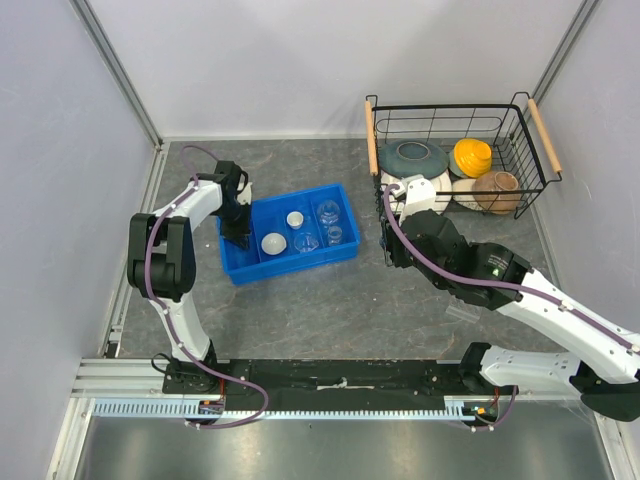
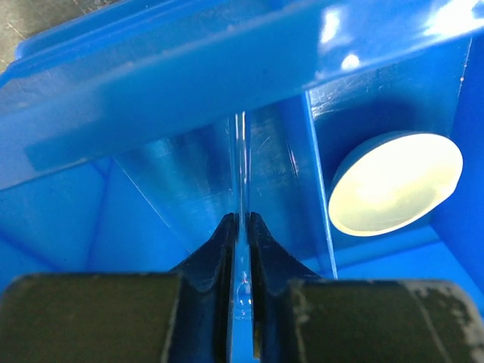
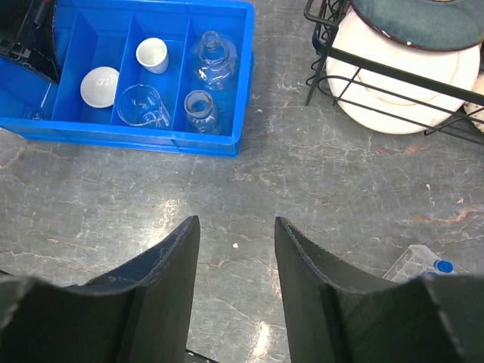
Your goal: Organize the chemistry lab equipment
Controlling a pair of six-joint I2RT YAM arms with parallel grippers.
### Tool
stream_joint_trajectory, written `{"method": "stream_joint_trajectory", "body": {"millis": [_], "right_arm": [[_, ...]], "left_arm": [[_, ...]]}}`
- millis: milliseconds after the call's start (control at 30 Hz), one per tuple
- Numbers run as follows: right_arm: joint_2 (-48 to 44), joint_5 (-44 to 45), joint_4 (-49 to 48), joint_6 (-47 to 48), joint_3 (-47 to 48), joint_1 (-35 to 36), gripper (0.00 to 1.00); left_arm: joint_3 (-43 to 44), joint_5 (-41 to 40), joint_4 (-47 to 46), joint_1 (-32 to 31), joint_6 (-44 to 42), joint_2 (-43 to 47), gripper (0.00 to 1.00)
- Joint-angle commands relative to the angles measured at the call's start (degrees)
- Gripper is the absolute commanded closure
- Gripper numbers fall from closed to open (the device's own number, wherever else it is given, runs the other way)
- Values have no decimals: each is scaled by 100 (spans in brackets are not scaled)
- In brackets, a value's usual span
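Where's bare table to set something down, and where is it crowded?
Free: the grey table between blue tray and wire basket, and the strip from the tray's front to the near edge. Crowded: the tray, with the left gripper shut on a thin clear piece; the tube rack by the right arm.

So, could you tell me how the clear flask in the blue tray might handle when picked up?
The flask looks like clear glass, so probably fragile and slippery. Its rounded body narrows to a small neck, so it may tip or roll if nudged.
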State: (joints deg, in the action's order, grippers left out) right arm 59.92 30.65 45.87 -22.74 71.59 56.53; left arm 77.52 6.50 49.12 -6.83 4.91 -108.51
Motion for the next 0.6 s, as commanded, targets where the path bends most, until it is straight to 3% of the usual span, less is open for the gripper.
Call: {"method": "stream_joint_trajectory", "body": {"millis": [0,567], "right_arm": [[-121,28,-201,-55,-40,33,48],[-244,37,-175,-72,-110,42,47]], "left_arm": [[-52,9,-70,-2,160,-100,85],[-9,-131,-114,-205,133,84,75]]}}
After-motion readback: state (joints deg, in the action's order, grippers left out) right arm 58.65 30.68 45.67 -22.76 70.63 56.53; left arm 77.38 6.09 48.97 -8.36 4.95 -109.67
